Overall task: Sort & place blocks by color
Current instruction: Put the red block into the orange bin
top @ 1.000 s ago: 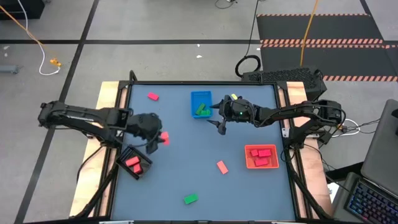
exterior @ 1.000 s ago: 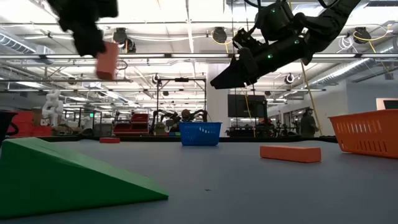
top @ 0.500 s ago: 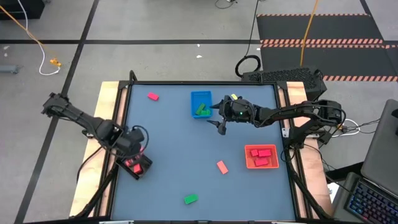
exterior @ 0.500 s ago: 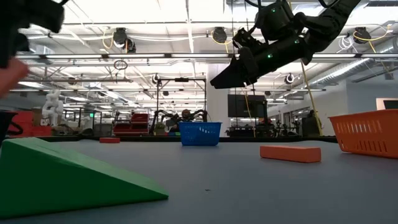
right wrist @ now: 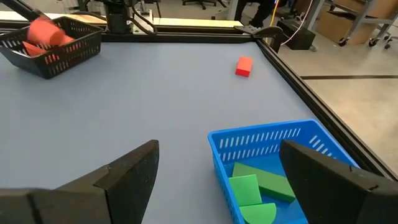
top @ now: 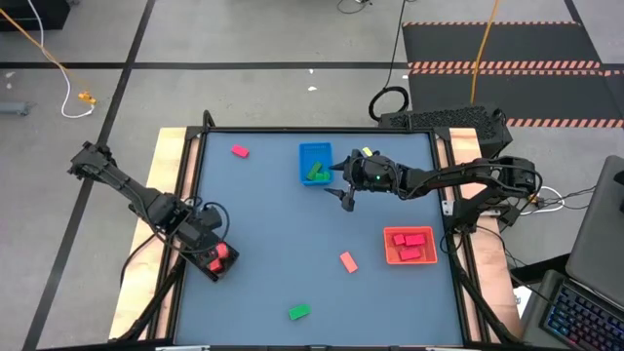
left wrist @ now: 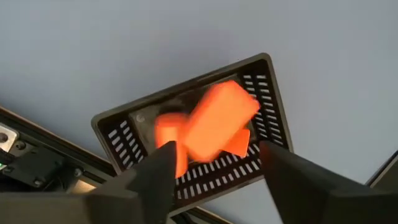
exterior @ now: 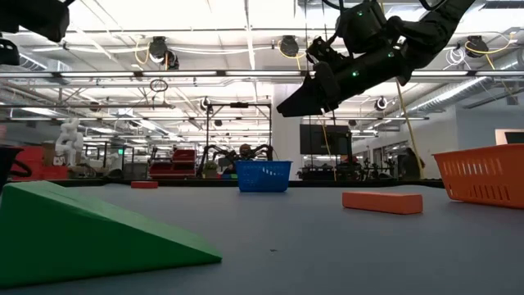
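The counter (top: 292, 234) is seen whole only from above. A falling pink block (left wrist: 217, 121) over the black tray (left wrist: 273, 112) is shown only between the left claw's (left wrist: 214, 180) parted, empty fingers. Green blocks (right wrist: 255, 186) fill the blue tray (right wrist: 273, 140) below the right claw (right wrist: 217, 180), wide open, empty.

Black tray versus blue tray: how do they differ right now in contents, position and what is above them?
The black tray sits at the table's left edge and holds salmon-red blocks; the blue tray sits near the far middle and holds green blocks. The left gripper hangs open directly over the black tray, while the right gripper hovers open beside the blue tray, not over it. Both are small slotted square baskets.
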Robot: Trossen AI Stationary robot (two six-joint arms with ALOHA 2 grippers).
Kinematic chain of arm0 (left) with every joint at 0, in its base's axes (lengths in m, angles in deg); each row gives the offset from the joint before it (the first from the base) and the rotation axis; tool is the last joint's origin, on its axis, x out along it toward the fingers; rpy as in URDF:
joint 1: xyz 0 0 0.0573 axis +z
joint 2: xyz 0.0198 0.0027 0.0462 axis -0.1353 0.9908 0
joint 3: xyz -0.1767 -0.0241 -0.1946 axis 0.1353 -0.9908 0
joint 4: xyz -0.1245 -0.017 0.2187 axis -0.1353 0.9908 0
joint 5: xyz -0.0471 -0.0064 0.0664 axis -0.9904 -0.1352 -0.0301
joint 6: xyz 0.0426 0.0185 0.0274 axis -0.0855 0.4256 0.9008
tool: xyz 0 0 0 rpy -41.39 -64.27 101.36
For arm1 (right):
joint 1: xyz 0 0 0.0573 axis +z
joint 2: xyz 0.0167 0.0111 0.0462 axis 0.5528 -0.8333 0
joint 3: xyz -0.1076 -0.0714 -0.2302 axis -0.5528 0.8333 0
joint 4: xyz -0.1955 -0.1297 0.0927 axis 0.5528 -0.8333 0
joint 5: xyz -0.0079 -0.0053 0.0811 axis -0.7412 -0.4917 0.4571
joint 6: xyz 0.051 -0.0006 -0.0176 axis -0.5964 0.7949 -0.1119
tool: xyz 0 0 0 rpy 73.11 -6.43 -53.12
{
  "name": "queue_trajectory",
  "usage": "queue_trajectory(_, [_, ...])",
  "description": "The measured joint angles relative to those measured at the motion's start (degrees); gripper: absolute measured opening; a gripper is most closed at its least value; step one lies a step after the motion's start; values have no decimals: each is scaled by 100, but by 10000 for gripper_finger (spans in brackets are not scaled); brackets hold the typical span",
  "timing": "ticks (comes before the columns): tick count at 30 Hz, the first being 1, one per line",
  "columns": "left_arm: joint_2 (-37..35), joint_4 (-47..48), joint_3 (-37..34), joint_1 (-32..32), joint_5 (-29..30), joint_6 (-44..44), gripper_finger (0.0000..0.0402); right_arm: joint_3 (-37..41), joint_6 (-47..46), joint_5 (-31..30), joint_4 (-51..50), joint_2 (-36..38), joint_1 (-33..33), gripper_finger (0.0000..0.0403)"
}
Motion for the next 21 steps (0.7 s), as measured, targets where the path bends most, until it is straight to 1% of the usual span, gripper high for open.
queue_trajectory(5, [0,2,0,17,16,-1,285,-2,1,0,0,0,0,325])
queue_trajectory(10, [0,-30,0,138,171,115,311,-2,1,0,2,0,0,325])
queue_trajectory(14, [0,-376,0,476,175,562,310,-2,50,0,13,0,0,325])
queue_trajectory(21, [0,-1862,0,1299,182,1958,285,-2,122,-2,77,0,-51,325])
